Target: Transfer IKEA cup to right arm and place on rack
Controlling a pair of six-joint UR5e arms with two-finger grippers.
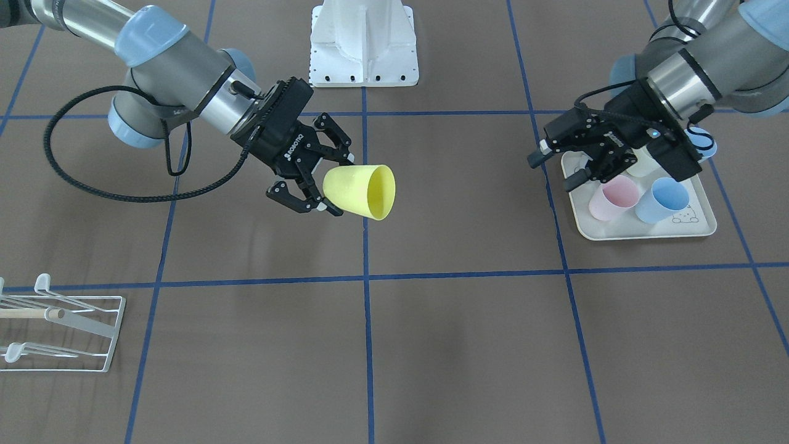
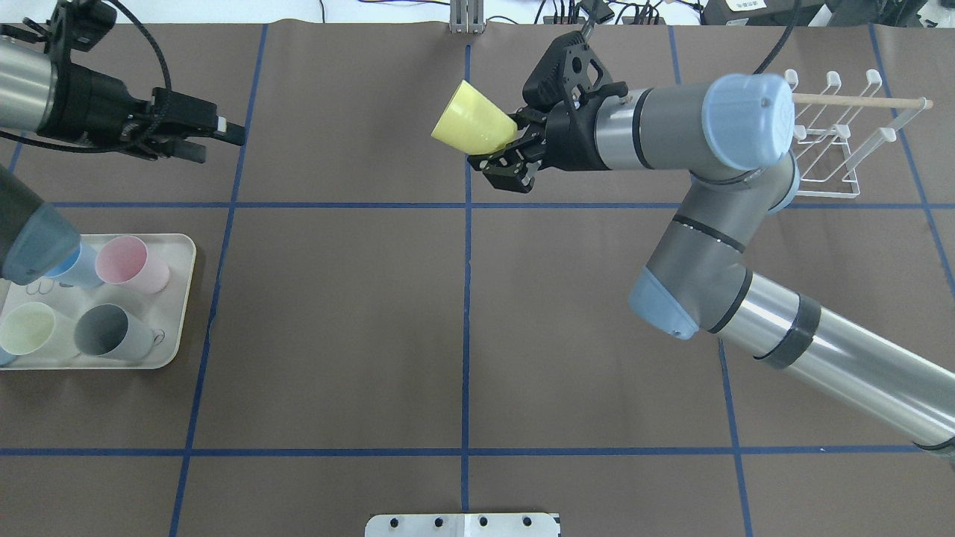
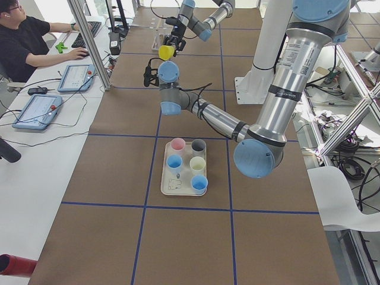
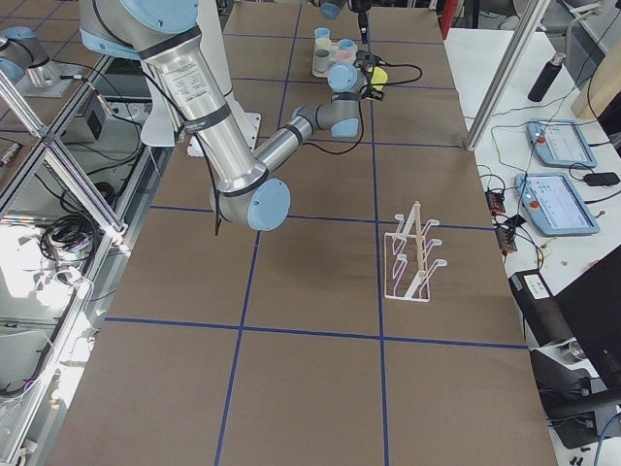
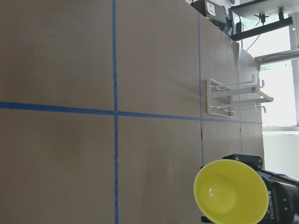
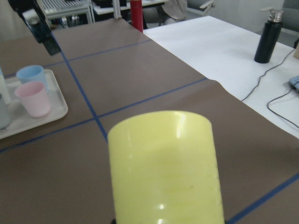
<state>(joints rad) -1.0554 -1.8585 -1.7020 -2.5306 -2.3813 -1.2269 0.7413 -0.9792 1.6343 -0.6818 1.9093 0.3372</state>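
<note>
Cup sideways, mouth toward left tool.

Silver arms, pale-blue joint caps, black cables; right hand black, marked ROBOTIQ.

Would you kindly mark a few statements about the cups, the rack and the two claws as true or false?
1. The right claw holds the yellow cup. True.
2. The yellow cup hangs on the rack. False: the rack is bare, and the cup is in the air over the table.
3. The left claw grips the pink cup. False: it is open and empty, and the pink cup stands on the tray.
4. The yellow cup is held sideways, its mouth facing away from the right claw. True.
</note>
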